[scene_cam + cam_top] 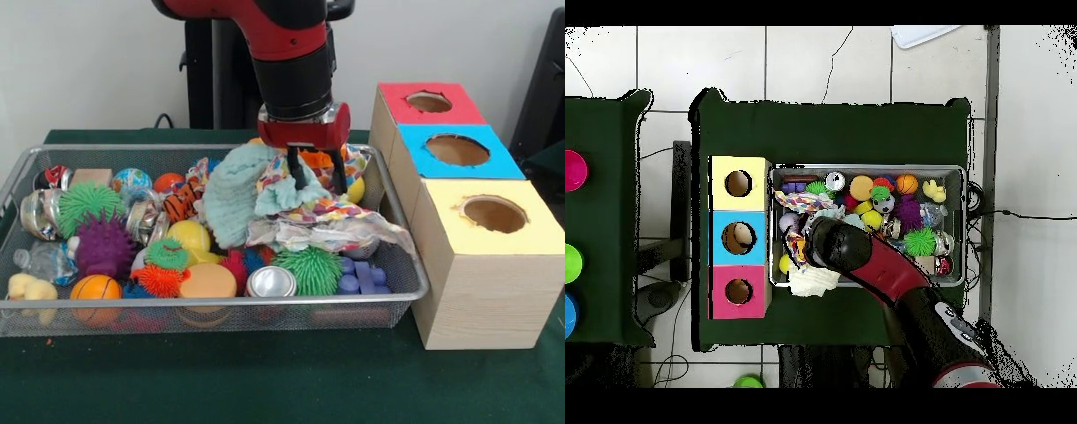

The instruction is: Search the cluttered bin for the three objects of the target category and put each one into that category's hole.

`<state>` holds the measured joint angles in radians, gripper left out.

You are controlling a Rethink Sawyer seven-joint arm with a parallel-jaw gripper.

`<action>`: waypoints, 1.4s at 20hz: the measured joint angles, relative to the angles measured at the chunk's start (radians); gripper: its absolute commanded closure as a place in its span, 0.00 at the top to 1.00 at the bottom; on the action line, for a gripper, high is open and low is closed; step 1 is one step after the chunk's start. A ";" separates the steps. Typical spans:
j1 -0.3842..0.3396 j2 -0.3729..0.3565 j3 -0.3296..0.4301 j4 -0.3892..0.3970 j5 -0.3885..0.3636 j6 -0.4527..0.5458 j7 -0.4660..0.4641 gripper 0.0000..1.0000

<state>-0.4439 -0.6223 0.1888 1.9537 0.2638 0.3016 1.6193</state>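
Note:
The wire mesh bin (415,281) is full of toys; it also shows in the overhead view (957,172). My gripper (318,175) hangs low over the bin's back right part, among crumpled cloths. Its fingers (297,172) stand apart, with a tan-orange soft thing (315,160) between them; I cannot tell whether they touch it. The tiger-striped plush (181,204) lies left of the teal cloth. The pale yellow plush (29,287) lies in the bin's front left corner (935,190). The red-surround hole (429,102) tops the farthest box (738,291). In the overhead view the arm hides the gripper.
A teal cloth (234,190) and a patterned cloth (331,212) are heaped under the gripper. Spiky balls in green (88,201) and purple (104,246), a small basketball (95,287) and a silver can (271,281) fill the bin. The blue-surround hole (457,150) and the yellow-surround hole (494,214) are nearer.

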 measured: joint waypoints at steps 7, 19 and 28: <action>-0.001 -0.076 0.000 0.014 -0.001 0.125 0.000 1.00; 0.005 -0.247 0.000 0.016 0.002 0.499 0.000 1.00; 0.000 -0.265 -0.007 -0.028 -0.035 0.596 0.000 1.00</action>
<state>-0.4437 -0.8877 0.1814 1.9252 0.2292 0.8972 1.6193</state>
